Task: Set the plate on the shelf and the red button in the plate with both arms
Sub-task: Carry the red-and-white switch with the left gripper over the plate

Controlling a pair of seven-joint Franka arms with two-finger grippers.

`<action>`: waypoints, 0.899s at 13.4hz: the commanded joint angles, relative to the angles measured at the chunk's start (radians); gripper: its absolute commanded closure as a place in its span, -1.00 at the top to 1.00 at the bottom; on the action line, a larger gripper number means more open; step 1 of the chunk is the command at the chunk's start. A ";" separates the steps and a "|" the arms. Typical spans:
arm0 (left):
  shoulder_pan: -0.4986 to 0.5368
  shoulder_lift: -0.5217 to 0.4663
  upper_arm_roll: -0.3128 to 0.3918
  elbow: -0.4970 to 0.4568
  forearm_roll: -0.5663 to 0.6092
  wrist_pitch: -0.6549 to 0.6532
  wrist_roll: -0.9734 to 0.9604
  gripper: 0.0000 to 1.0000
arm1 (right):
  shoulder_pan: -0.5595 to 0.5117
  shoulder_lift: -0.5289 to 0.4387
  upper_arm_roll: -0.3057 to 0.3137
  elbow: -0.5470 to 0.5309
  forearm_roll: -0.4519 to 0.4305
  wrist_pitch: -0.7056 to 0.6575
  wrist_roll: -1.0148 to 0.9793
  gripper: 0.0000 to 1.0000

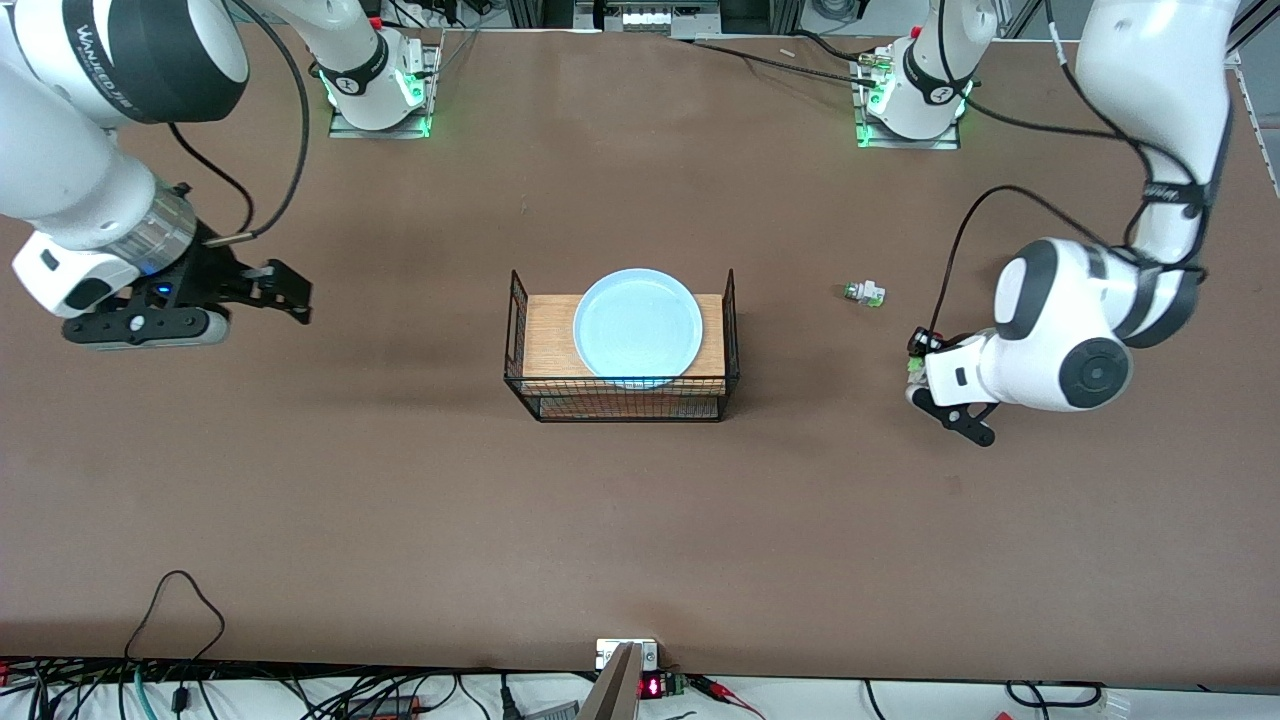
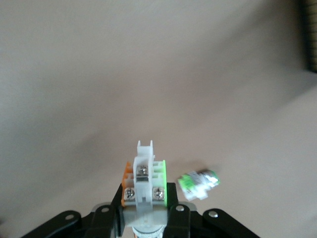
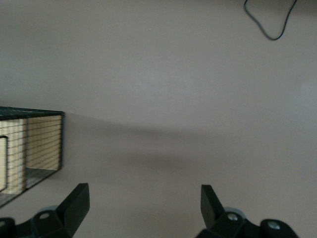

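Observation:
The pale light-blue plate (image 1: 637, 327) lies on the wooden top of a black wire rack (image 1: 620, 402) in the middle of the table. My left gripper (image 1: 915, 360) is over the table toward the left arm's end and is shut on the red button (image 2: 144, 177). The button shows its white body, green and orange sides and screws, and the fingers (image 2: 178, 218) hide its cap. In the front view a speck of red and green (image 1: 912, 352) shows at the gripper's tip. My right gripper (image 1: 297, 297) is open and empty over bare table toward the right arm's end (image 3: 145, 196).
A similar white-green button part (image 1: 864, 293) without a red cap lies on the table beside the left gripper; it also shows in the left wrist view (image 2: 198, 182). The rack's end (image 3: 34, 144) shows in the right wrist view. Cables run along the table's near edge.

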 commanded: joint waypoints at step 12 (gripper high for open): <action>-0.203 0.029 -0.331 0.320 -0.232 0.046 -0.954 -0.88 | -0.294 -0.041 0.193 -0.041 0.050 -0.080 -0.097 0.96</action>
